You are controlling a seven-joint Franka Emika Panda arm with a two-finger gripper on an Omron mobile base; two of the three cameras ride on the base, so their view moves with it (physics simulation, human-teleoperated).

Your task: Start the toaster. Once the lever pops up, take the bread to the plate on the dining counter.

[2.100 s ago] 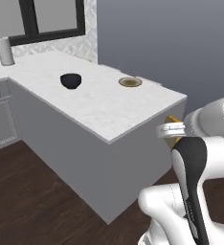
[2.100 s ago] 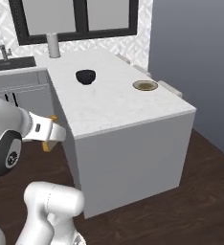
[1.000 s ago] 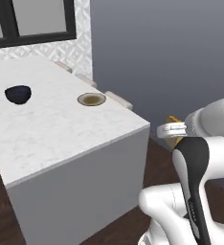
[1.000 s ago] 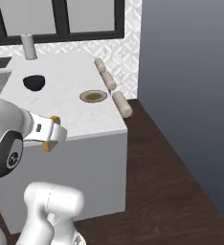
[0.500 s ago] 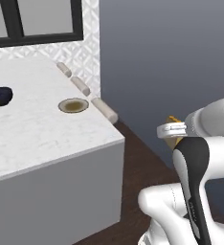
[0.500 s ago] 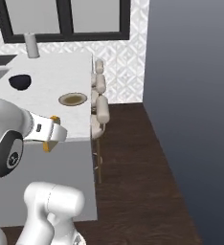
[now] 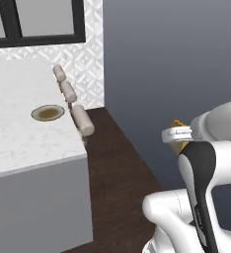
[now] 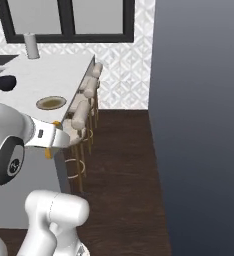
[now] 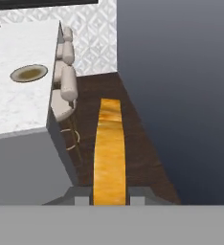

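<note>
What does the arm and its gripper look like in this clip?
Glossy white rounded arm shells with black joint sections, on a white rounded base. The gripper has a pale grey-white hand and small grey finger tips. No cables can be made out, but a round logo shows on a black joint section.

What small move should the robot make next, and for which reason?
Probably bring the base nearer the dining counter. The pincer is shut on the bread, held over the dark floor, and the plate lies off to the side beyond the stools.

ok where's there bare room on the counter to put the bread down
Bare marble surrounds the plate on the dining counter, widest between the plate and the near edge. The far end is busier: black bowl and grey canister. Stools line the right edge.
</note>
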